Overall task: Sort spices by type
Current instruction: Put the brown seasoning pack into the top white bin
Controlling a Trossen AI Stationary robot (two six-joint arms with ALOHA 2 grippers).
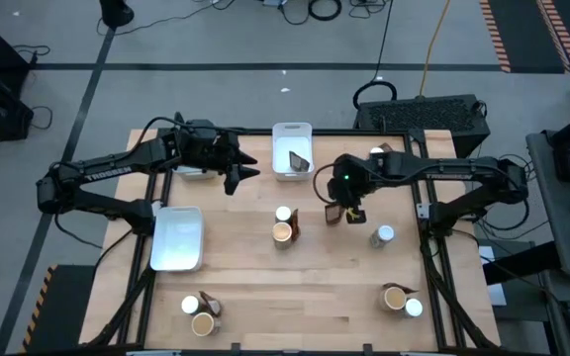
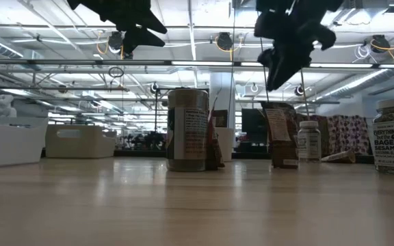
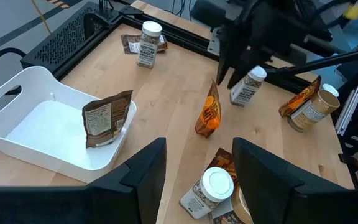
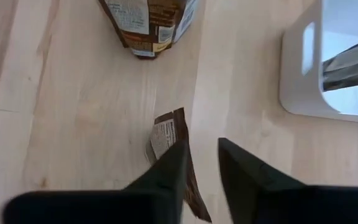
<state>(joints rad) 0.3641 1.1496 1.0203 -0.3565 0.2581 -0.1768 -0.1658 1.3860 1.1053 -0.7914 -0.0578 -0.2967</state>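
The right gripper (image 4: pixel 201 146) hangs just above a standing brown packet (image 4: pixel 163 134), its fingers a little apart and holding nothing. I think it is aligned to take this packet to the white tray (image 3: pixel 17 87), where another packet (image 3: pixel 107 118) already leans. The left gripper (image 3: pixel 197 146) waits open and empty near that tray. The other jars are scattered on the wooden table (image 1: pixel 265 287). Behind it is a big hall with ceiling lights.

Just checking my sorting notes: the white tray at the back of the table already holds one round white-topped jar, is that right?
Not quite: the white tray at the back holds one dark brown packet, not a jar, as the left wrist view shows.
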